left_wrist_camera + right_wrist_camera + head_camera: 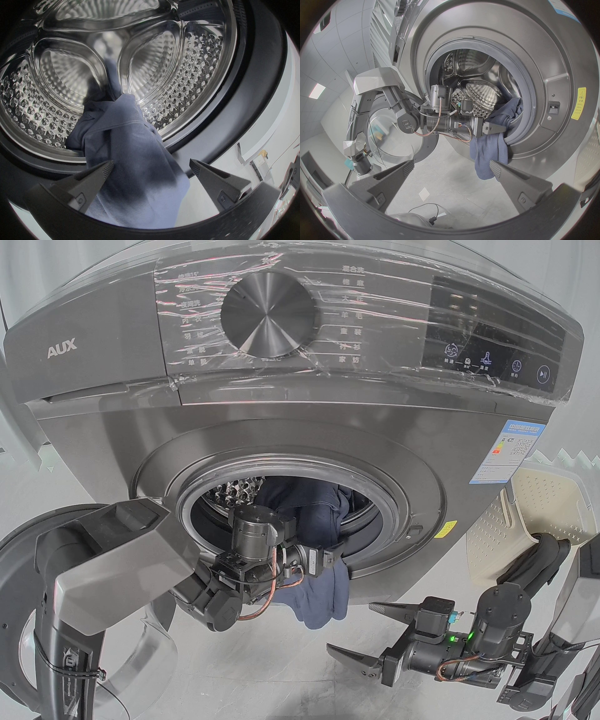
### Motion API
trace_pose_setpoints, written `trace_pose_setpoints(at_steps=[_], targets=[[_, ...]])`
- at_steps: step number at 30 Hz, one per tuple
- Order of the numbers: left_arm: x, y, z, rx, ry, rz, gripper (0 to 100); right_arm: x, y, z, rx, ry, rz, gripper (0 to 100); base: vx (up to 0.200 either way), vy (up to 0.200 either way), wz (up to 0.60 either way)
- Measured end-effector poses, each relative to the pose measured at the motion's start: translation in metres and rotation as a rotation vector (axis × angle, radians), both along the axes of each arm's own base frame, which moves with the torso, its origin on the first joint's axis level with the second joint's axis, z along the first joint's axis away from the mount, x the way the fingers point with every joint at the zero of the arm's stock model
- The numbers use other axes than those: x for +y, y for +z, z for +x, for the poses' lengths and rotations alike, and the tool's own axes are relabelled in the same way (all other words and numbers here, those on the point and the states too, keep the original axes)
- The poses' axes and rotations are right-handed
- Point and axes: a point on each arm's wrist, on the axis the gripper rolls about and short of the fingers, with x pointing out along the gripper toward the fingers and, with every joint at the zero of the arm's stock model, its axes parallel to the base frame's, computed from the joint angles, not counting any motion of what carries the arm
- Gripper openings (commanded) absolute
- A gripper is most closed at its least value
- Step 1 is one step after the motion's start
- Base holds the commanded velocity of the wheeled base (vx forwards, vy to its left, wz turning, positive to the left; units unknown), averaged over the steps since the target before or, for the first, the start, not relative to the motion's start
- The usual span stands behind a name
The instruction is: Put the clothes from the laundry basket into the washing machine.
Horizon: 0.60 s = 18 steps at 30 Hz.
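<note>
Navy garment (320, 599) | soft, light, floppy | half inside washing machine (412, 490), half hanging over its rim, just ahead of left gripper (151, 164) | fingers spread, empty | probably best pinched at the hanging fold

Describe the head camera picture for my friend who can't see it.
A dark blue garment hangs half out of the open washing machine, draped over its door rim. The left gripper sits at the opening by the cloth, fingers open; the right gripper hangs higher, open and empty, near the laundry basket.

Garment (320, 599) half in drum (232, 493), basket (553, 502) right
</note>
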Motion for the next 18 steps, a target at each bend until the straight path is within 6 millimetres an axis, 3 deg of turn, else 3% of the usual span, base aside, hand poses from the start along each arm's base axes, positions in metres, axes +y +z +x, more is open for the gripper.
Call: trace_pose_setpoints(at_steps=[3, 4, 10, 18], targets=[[-0.001, -0.007, 0.002, 0.001, -0.002, 0.008, 100, 0.0, 0.0, 0.0, 0.0, 0.001, 0.0, 100, 0.0, 0.0, 0.0], [-0.002, -0.008, 0.002, 0.0, -0.002, 0.009, 0, 0.0, 0.0, 0.0, 0.0, 0.001, -0.001, 100, 0.0, 0.0, 0.0], [-0.005, -0.012, 0.008, -0.012, 0.001, 0.001, 0, 0.001, 0.0, -0.001, 0.001, 0.003, -0.001, 100, 0.0, 0.0, 0.0], [-0.009, 0.0, 0.023, -0.094, 0.032, -0.061, 0, 0.003, -0.001, -0.002, 0.003, 0.004, 0.001, 100, 0.0, 0.0, 0.0]])
